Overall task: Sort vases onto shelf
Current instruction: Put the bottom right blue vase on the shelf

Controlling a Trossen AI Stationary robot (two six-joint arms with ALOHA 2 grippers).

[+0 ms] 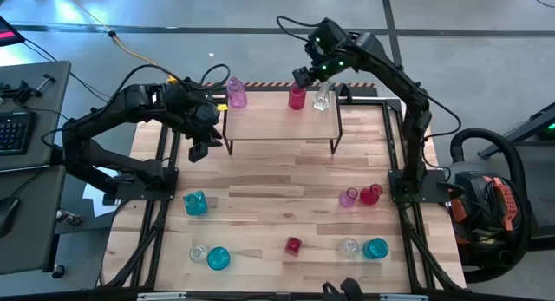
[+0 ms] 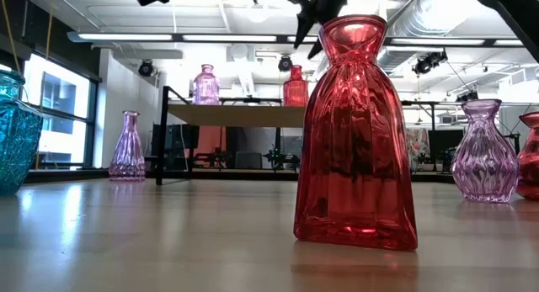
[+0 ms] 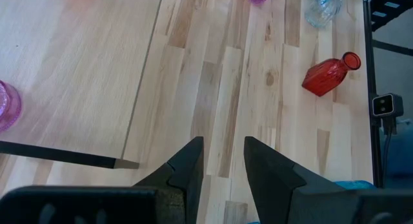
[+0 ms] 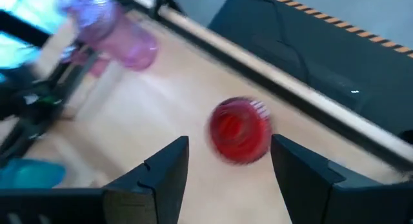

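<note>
Even, bright overhead light covers the worktop (image 1: 277, 193), with soft shadows under the shelf (image 1: 282, 123). At table height, ceiling strip lights (image 2: 126, 37) and a window (image 2: 59, 115) glare behind the red vase (image 2: 355, 132). The right wrist view is motion-blurred, smearing another red vase (image 4: 240, 130).

Low view: the teal vase (image 2: 15, 128) is cut by the left edge and the red vase (image 2: 530, 157) by the right edge; the large red vase (image 2: 356, 132) hides part of the shelf (image 2: 236, 115) behind it. Left wrist view: a pink vase (image 3: 8, 106) and a clear vase (image 3: 322, 6) are cropped at the edges. Right wrist view: the red vase (image 4: 240, 130) and pink vase (image 4: 113, 31) are motion-blurred.
</note>
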